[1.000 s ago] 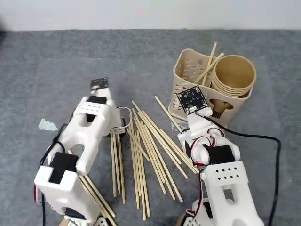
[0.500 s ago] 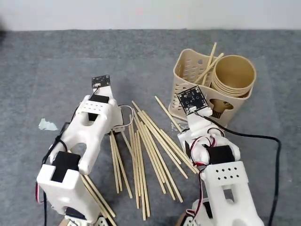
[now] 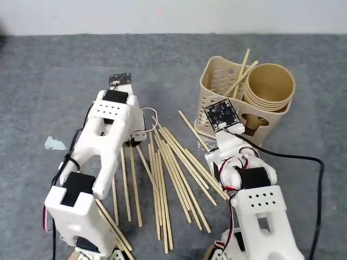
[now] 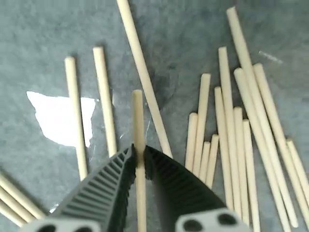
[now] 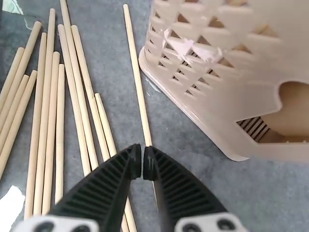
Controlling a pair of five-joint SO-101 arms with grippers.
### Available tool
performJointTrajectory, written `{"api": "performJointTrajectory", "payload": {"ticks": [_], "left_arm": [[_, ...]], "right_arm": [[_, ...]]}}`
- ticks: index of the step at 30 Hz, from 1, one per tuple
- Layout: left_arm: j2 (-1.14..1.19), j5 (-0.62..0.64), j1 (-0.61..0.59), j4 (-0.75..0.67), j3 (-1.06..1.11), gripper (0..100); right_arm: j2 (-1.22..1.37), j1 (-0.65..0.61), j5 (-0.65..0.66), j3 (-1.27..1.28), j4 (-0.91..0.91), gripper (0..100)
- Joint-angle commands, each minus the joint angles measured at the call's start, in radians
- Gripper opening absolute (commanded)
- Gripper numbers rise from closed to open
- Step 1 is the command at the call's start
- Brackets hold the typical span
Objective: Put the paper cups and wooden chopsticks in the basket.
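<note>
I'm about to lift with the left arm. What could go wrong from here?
The left gripper pinches one chopstick close to its end, so it may pivot or slip out on lifting. The right gripper sits shut beside the basket, on the likely path there, so the two might collide.

I sat at what looked like a robotics lab bench. A grey felt mat lay under a plain white wall, and my own bare circuit board and loose cable were exposed.
</note>
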Motion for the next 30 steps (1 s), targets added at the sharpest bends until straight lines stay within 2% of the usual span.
{"api": "performJointTrajectory", "payload": {"ticks": [1, 7, 12, 19, 26, 30], "left_arm": [[-0.017, 0.005, 0.006, 0.009, -0.045, 1], [-0.035, 0.005, 0.008, 0.055, -0.119, 1], [-0.163, 0.005, 0.011, 0.13, -0.286, 1], [-0.295, 0.009, 0.015, 0.124, -0.553, 1], [-0.299, 0.017, 0.02, -0.058, -0.777, 1], [-0.304, 0.107, 0.044, -0.198, -0.797, 1]], "right_arm": [[-0.036, 0.01, -0.011, -0.008, -0.013, 2.7], [-0.036, 0.01, -0.011, -0.008, -0.013, 2.8], [-0.038, 0.012, -0.005, -0.008, -0.012, 2.6], [-0.039, 0.041, -0.005, -0.017, 0.012, 2.8], [-0.039, 0.021, 0.0, -0.058, 0.111, 2.9], [-0.039, 0.025, 0.094, -0.058, 0.137, 2.6]]}}
